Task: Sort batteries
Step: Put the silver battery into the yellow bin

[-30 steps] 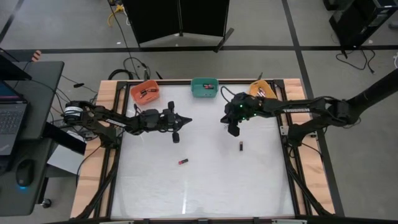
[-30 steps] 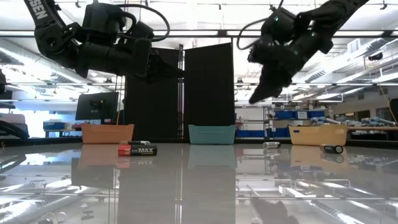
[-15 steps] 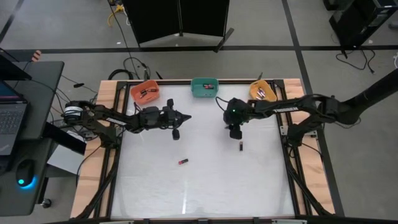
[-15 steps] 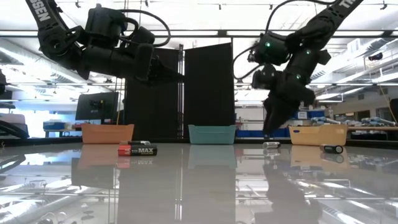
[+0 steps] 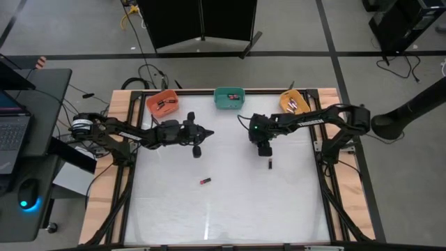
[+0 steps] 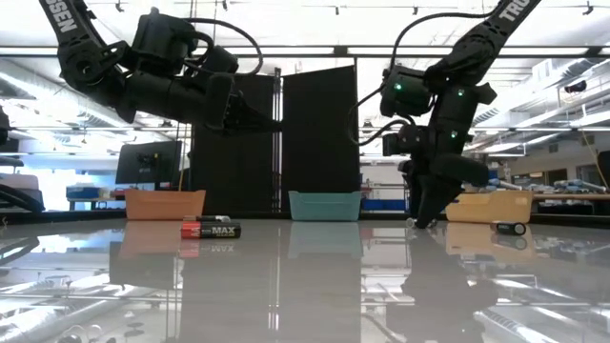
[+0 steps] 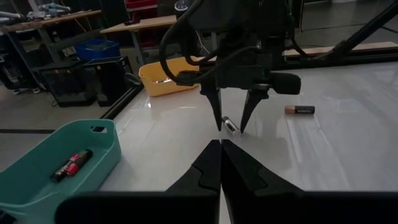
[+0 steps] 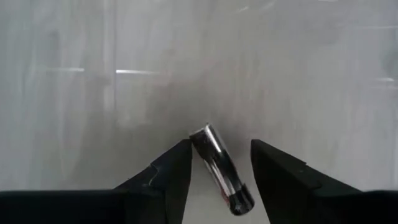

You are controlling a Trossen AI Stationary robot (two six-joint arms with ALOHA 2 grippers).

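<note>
The right gripper [image 8: 217, 180] is pointing down at the table [image 5: 230, 202] with its fingers [image 8: 171, 171] spread, straddling a silvery battery [image 8: 221, 168] lying flat between them without touching either. A dark battery [image 5: 270, 164] is lying just beside that gripper, and a red battery [image 5: 205, 181] is resting well apart from it. The left gripper [image 7: 219, 163] is hovering above the table with its fingertips pressed together, holding nothing, facing the right gripper across the tabletop.
</note>
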